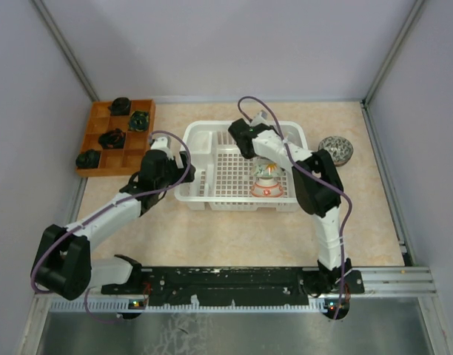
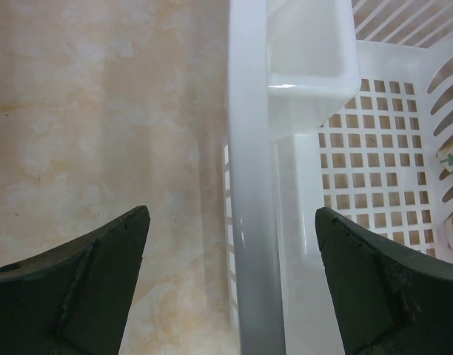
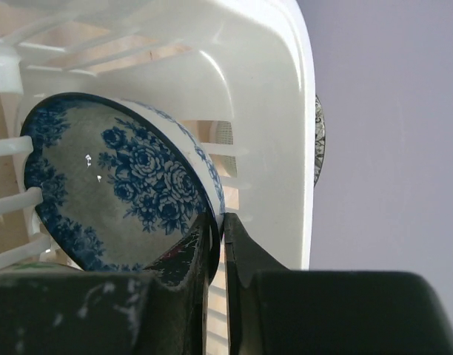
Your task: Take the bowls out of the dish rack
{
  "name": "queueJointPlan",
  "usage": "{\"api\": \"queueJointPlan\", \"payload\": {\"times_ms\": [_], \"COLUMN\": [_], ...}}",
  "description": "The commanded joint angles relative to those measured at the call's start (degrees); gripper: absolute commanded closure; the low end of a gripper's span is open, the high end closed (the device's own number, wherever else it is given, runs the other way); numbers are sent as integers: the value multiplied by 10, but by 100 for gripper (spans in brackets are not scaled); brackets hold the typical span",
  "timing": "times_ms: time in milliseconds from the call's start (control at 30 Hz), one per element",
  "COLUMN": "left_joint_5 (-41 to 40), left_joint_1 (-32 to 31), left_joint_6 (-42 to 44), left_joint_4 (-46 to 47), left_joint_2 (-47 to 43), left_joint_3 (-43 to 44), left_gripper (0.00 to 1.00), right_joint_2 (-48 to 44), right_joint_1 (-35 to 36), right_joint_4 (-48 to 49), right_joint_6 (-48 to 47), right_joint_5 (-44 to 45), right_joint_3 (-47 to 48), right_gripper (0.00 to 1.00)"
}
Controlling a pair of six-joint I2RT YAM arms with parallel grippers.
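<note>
Blue-and-white rose-patterned bowl stands on edge inside the dish rack, rim pinched by right fingers; left fingers gape wide.

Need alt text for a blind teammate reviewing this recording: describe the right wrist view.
The right gripper pinches the rim of a blue-and-white floral bowl standing on edge inside the white dish rack. Past the rack's wall, a sliver of a speckled bowl shows against a plain grey wall.
</note>
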Motion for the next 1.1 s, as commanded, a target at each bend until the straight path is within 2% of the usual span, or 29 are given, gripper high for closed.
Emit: {"api": "queueJointPlan", "payload": {"times_ms": [0,33,267,600,700,1067], "left_joint_5": [7,7,8,11,12,13], "left_joint_1": [4,4,4,4,4,6], "left_joint_6": [1,0,-1,-1,-2,-2], "left_joint_4": [-14,-14,-10,-8,-9,-10], "left_joint_2": [15,16,22,26,26,23], "left_joint_3": [-8,-8,-8,-6,-6,-6], "left_gripper": [1,1,1,1,1,1], "right_joint_2": [12,12,-9,-109,-136,-227], "right_joint_1": [-2,-2,-2,-2,-2,-15], "right_joint_4": [-6,-9,-19,35,63,122], "right_joint_6": [29,31,43,20,5,-9], "right_joint_5": [-3,2,31,45,36,-96], "right_joint_3": [26,30,46,24,10,-8], "right_gripper": [98,100,100,100,100,100]}}
